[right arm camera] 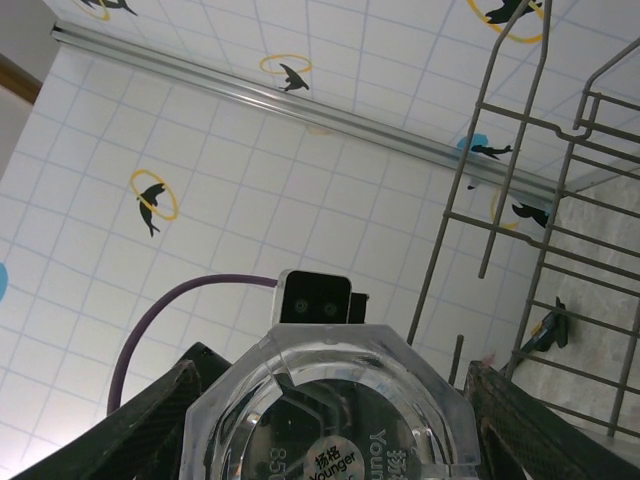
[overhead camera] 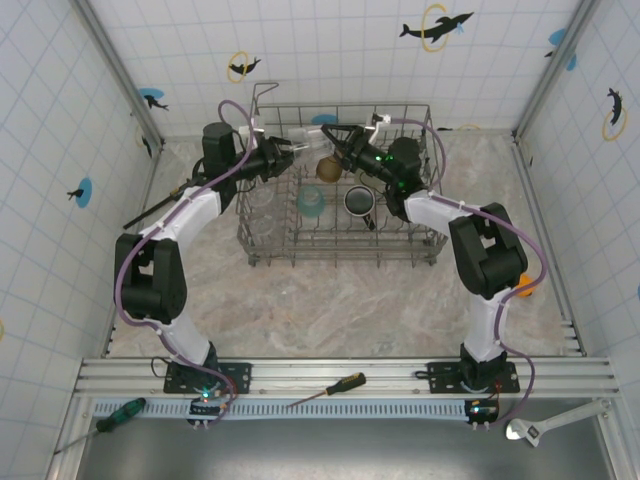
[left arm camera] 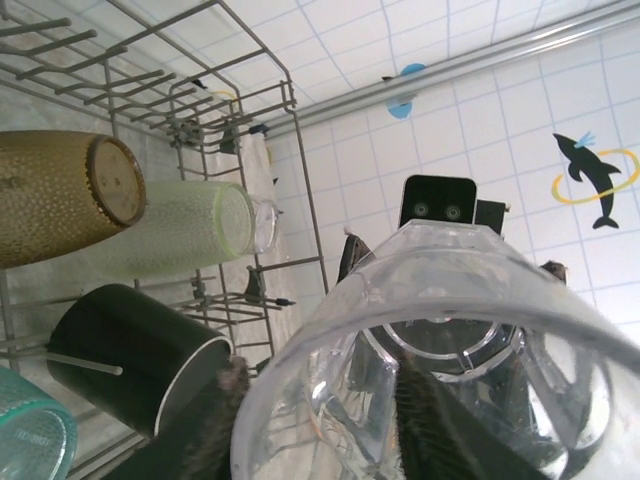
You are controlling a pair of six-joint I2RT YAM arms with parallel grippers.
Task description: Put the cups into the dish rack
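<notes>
Handover step, mid-air over the dish rack (overhead camera: 340, 255). Item: clear tumbler (left arm camera: 420, 330), lying between the 2 pincers.

The right pincer (right arm camera: 330, 378) looks clamped on the octagonal base, 1 finger at each side. The left pincer (left arm camera: 320, 420) stands apart, straddling the rim wall, with 1 finger outside and 1 inside the mouth.

Judgement: next, the left backs straight out along the cup axis without snagging the rim. The right then lowers the cup into the rack.

Racked below the pincers: amber tumbler (left arm camera: 60, 195), pale green tumbler (left arm camera: 180, 235), dark mug (left arm camera: 130, 350).

Unclear: left finger contact seen through the glass. Base label cut off.
</notes>
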